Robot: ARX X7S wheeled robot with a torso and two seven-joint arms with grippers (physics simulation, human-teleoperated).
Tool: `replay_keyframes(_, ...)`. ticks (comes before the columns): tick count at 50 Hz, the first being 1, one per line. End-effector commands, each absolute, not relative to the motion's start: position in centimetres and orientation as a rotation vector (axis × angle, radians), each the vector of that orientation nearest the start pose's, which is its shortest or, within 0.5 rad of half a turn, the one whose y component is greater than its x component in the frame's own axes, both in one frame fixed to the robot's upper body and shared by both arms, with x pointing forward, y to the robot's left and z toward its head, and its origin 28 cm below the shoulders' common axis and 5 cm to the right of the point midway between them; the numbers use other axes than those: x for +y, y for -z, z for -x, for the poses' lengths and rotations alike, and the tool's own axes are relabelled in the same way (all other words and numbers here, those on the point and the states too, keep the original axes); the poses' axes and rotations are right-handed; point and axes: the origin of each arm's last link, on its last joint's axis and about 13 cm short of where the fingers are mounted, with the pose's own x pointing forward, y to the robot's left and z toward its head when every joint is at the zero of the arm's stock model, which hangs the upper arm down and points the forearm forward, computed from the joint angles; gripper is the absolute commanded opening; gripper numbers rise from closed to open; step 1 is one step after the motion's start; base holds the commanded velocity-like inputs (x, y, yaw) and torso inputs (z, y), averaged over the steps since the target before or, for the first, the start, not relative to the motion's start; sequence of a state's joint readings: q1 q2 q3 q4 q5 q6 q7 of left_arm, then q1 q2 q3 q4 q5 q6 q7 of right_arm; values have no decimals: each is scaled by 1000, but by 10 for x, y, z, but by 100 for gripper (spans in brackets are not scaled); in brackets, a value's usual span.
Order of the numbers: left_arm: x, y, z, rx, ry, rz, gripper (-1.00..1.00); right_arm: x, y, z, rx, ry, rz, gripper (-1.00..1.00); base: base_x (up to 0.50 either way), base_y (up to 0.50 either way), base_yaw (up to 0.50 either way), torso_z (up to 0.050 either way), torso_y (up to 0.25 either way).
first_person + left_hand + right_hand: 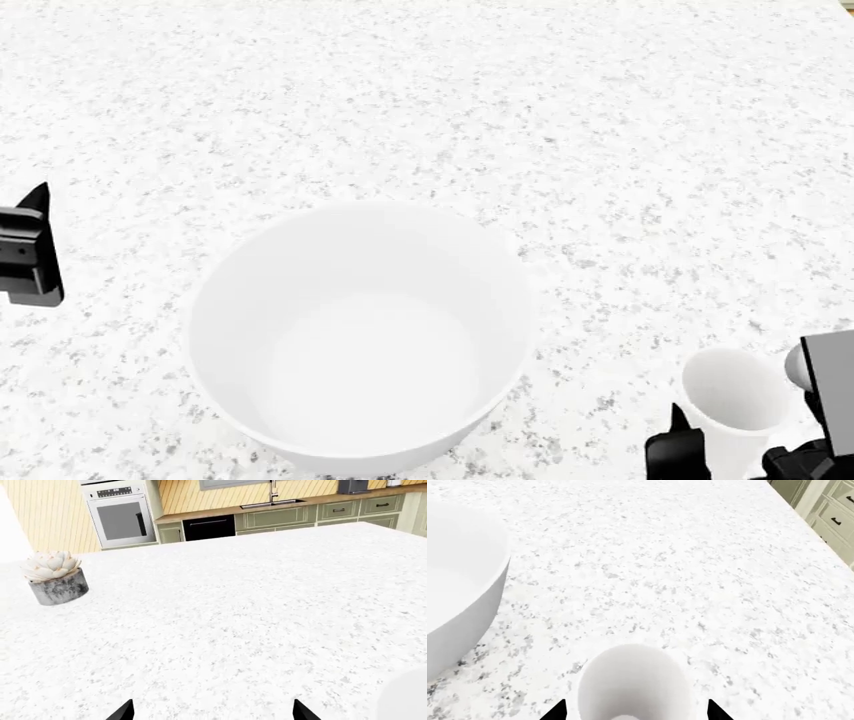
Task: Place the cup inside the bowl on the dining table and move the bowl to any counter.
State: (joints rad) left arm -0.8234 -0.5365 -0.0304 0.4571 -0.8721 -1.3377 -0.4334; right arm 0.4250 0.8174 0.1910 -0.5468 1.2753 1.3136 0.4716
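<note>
The right gripper [634, 712] brackets the cup [634, 685], a black fingertip on each side; whether they press it cannot be told. Beside it the bowl [360, 335] stands upright and empty on the speckled dining table [601, 130]. The left gripper [212, 712] hangs spread and empty. Farther off: a potted succulent [57, 577], an oven [122, 515], green cabinets [320, 512], and the counter [267, 507]. No writing is legible.

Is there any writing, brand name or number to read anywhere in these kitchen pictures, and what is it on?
No text can be read in any view.
Oven: its control panel shows small light marks, too small and blurred to read.
Bowl, cup and plant pot: plain, no markings.
Dining table: only speckles, no signs.
</note>
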Motion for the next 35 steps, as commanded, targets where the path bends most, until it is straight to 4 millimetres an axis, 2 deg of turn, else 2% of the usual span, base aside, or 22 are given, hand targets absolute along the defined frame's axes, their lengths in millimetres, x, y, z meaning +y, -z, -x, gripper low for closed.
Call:
replay_keyframes(1,280,-245,-260,116,-25,-116,100,-205,-189,-208,419,-101,116,100,0,0,0,0,0)
replay_keyframes(13,280,-241,-261,122,-27,-114,100,-204,-186,-213,421,-108,112,100,0,0,0,0,0)
replay_keyframes(14,280,-241,-261,122,-27,-114,100,-204,-186,-213,420,-110,112,-100,0,0,0,0,0)
replay_keyframes(26,279,-241,-262,125,-24,-117,100,-204,-188,-215,393,-107,109,-100,0,0,0,0,0)
replay_keyframes(35,279,-239,-261,126,-24,-115,100,-198,-225,-224,256,-91,152,-100,0,0,0,0,0)
